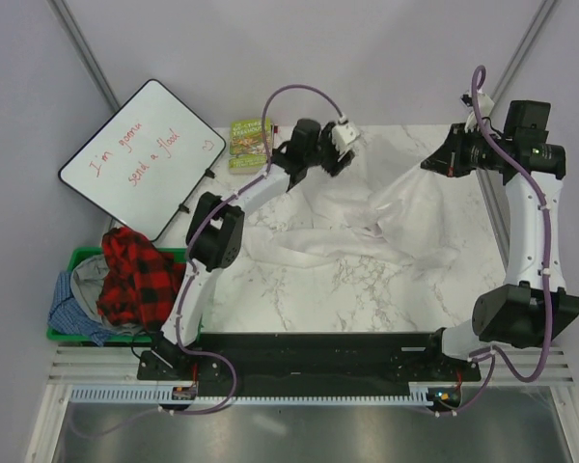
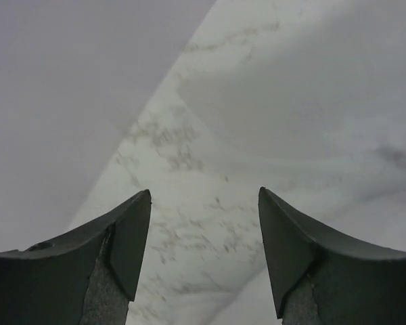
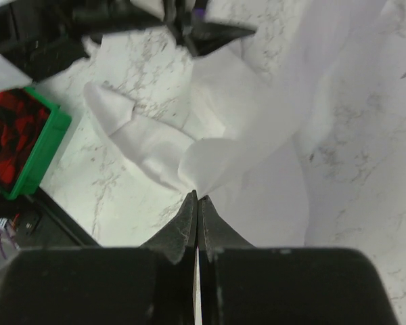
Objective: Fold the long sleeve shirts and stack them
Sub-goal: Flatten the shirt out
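Note:
A white long sleeve shirt (image 1: 367,217) lies crumpled across the marble table, one part pulled up toward the right. My right gripper (image 1: 436,162) is shut on a bunched edge of that shirt (image 3: 257,169), which fans out from the closed fingertips (image 3: 197,198). My left gripper (image 1: 338,159) hovers over the shirt's far edge near the back of the table. In the left wrist view its fingers (image 2: 132,230) stand apart with only marble and white cloth (image 2: 304,101) below, and nothing is held between them (image 2: 204,203).
A green book (image 1: 250,143) lies at the back left of the table beside a whiteboard (image 1: 140,154). A green bin (image 1: 68,333) on the table's left side holds a red-black plaid cloth (image 1: 135,275) and bluish garments. Booth walls close in at the back.

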You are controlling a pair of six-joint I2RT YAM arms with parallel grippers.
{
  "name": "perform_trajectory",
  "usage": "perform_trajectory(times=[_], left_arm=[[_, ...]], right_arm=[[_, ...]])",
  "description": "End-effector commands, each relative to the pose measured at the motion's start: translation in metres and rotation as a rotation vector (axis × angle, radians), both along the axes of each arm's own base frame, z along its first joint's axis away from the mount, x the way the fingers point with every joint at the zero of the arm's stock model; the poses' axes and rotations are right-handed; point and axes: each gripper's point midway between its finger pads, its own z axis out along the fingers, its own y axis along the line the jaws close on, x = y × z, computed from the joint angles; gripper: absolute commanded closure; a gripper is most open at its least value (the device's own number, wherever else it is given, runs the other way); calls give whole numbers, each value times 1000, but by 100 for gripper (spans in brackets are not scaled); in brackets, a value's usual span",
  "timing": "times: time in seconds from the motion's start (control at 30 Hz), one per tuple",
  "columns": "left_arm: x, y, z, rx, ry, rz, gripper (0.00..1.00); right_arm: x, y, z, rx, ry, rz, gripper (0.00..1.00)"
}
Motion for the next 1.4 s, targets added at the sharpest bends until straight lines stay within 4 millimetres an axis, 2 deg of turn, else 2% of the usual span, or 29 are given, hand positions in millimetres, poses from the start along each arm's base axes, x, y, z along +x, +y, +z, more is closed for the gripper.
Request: perform_trajectory(times=[0.0, 0.03, 0.07, 0.1, 0.13, 0.17, 0.23, 0.27, 0.33, 0.43, 0.5, 0.53, 0.6, 0.63, 0.67, 0.73, 0.77, 0.97, 1.0, 1.07, 1.1, 1.2, 1.37], left_arm=[[-38, 59, -9, 85, 36, 63, 30], [-55, 63, -5, 88, 20, 10, 32], [-79, 74, -38, 142, 75, -33, 36], [-94, 80, -20, 163, 24, -70, 39], [-109, 80, -29, 185, 49, -130, 42], [-126, 87, -51, 242, 132, -165, 52], [-137, 89, -59, 269, 131, -212, 58], [-143, 91, -71, 287, 144, -224, 59], [-142, 91, -74, 296, 140, -217, 57], [-136, 90, -60, 252, 147, -177, 51], [-140, 89, -48, 239, 132, -206, 51], [-155, 86, -41, 233, 135, -269, 53], [-181, 80, -46, 276, 129, -372, 65], [-193, 82, -57, 332, 142, -397, 69], [-211, 77, -70, 409, 73, -462, 73], [-227, 82, -91, 486, 43, -497, 77], [-233, 78, -91, 505, 11, -525, 77], [-236, 65, -107, 582, -49, -563, 79], [-230, 65, -116, 600, -40, -547, 79], [-221, 60, -118, 603, -50, -531, 79], [-218, 60, -129, 617, -37, -530, 79], [-205, 61, -139, 656, -53, -515, 75], [-177, 59, -152, 681, -62, -462, 62]], right_arm=[[52, -25, 14, -31, -116, -128, 100], [61, -31, 13, -45, -134, -158, 100], [67, -35, 9, -45, -127, -174, 100], [70, -39, 4, -38, -116, -196, 100], [76, -42, 3, -43, -134, -207, 100], [80, -46, -1, -51, -132, -227, 100], [86, -50, -6, -46, -131, -241, 100], [88, -52, -8, -49, -130, -252, 100], [91, -56, -11, -52, -128, -263, 100], [93, -60, -16, -57, -118, -267, 100], [94, -64, -23, -76, -111, -279, 100], [96, -66, -26, -83, -109, -285, 100], [99, -69, -30, -90, -104, -295, 100], [101, -71, -31, -93, -104, -302, 100], [102, -72, -33, -91, -100, -307, 100], [107, -76, -34, -95, -106, -326, 100], [107, -75, -35, -91, -104, -328, 100], [108, -72, -40, -75, -92, -315, 100], [108, -72, -41, -74, -90, -314, 100], [107, -71, -40, -69, -91, -308, 100], [106, -70, -39, -70, -92, -306, 100], [104, -68, -39, -64, -92, -293, 100], [99, -67, -38, -76, -97, -279, 100]])
